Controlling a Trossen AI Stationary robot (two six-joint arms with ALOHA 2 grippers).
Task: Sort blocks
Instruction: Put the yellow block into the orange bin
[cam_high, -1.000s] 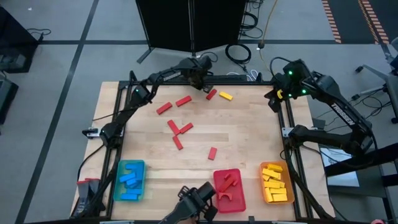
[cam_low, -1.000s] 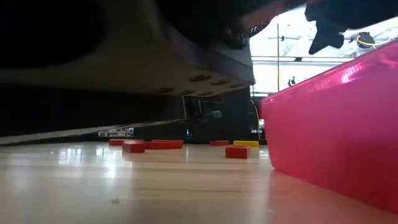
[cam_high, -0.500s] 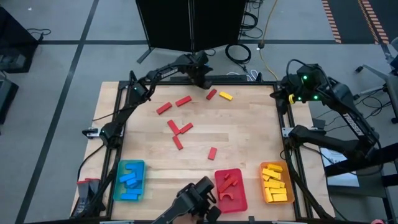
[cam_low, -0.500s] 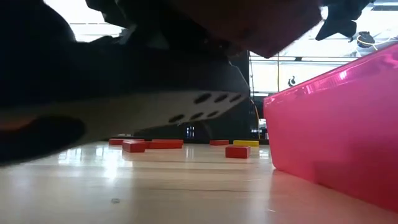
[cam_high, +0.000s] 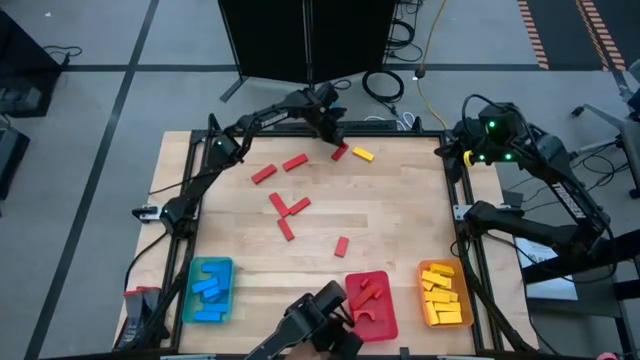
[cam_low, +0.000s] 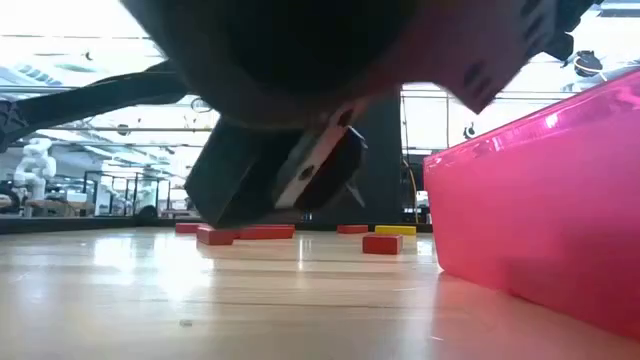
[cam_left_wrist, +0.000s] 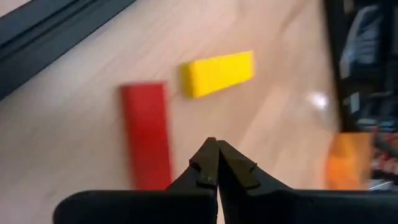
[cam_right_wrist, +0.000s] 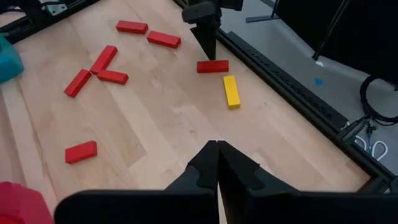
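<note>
Hanging over the far edge of the worktop (cam_high: 400, 215), the left gripper (cam_high: 333, 137) has its fingers pressed together and holds nothing; its tip points down just beside a red block (cam_high: 340, 152), which lies next to a yellow block (cam_high: 362, 155). In the left wrist view those two blocks sit just past the closed fingertips, red (cam_left_wrist: 146, 134) nearer, yellow (cam_left_wrist: 217, 73) beyond. The right gripper (cam_right_wrist: 217, 147), also closed and empty, is up at the far right corner, outside the frame rail. Six more red blocks lie loose: two near the far left (cam_high: 263, 174) (cam_high: 295, 162), three in a cluster at mid-worktop (cam_high: 288, 208), and one alone nearer the trays (cam_high: 342, 246). Along the near edge stand three trays: a blue one (cam_high: 187, 300) with blue blocks, a red one (cam_high: 384, 318) with red pieces, and an orange one (cam_high: 427, 310) stacked with yellow blocks. A dark device (cam_high: 318, 320) sits at the near edge, between the blue and red trays.
</note>
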